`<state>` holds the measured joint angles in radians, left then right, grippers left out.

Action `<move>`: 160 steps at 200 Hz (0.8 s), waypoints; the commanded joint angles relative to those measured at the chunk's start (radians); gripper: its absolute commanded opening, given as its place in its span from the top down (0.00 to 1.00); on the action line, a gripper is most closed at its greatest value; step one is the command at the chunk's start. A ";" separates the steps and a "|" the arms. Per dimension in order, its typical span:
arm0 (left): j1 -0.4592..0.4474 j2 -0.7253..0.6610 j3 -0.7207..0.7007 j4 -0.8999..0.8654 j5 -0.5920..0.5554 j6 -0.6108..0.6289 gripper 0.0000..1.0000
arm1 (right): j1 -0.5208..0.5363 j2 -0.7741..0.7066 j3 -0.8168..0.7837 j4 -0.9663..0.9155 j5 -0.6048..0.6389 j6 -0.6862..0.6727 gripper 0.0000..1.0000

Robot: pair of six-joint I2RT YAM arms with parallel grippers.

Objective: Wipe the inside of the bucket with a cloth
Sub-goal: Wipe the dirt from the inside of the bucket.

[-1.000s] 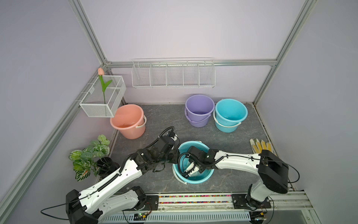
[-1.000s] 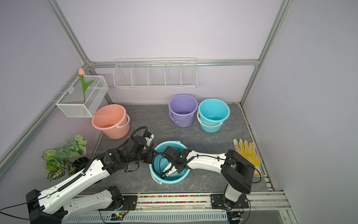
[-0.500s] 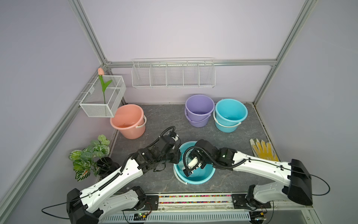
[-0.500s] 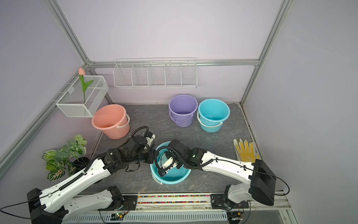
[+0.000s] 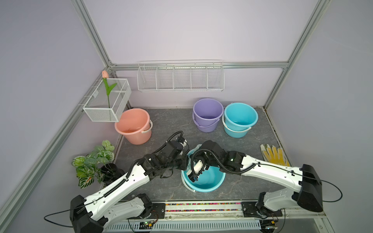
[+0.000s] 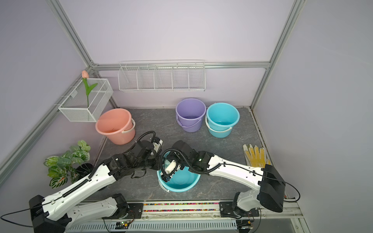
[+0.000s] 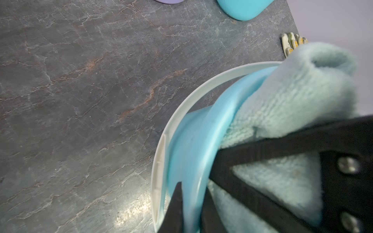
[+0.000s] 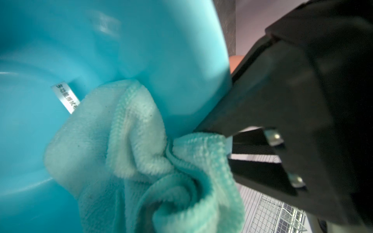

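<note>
Printed tag on the cloth: one line of Chinese characters.
In the right wrist view, a small white tag (image 8: 65,98) sewn to the edge of the mint-green cloth (image 8: 96,145) carries a single row of dark Chinese characters. The row seems to begin 多功能. The characters after that are too blurred to be sure of, and the last one is tucked under the terry fold. The tag lies against the blue inside of the bucket (image 8: 141,40).
</note>
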<state>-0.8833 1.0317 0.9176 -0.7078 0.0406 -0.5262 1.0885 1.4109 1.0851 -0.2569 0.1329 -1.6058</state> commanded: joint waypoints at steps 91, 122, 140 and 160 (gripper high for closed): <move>-0.006 -0.039 0.015 -0.009 -0.034 0.007 1.00 | -0.031 -0.205 0.012 -0.537 0.267 0.229 0.93; -0.005 -0.043 0.015 -0.003 -0.047 -0.004 1.00 | 0.003 -0.262 0.007 -0.708 0.155 0.357 0.93; -0.006 -0.037 0.018 -0.001 -0.050 -0.007 1.00 | 0.021 -0.281 0.018 -0.780 0.038 0.429 0.93; -0.006 -0.032 0.023 -0.003 -0.052 -0.008 1.00 | 0.035 -0.289 0.038 -0.823 -0.097 0.494 0.93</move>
<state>-0.8864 1.0122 0.9176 -0.7155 0.0048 -0.5228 1.1076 1.1366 1.1069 -0.9123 0.2264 -1.2537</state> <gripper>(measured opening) 0.124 0.093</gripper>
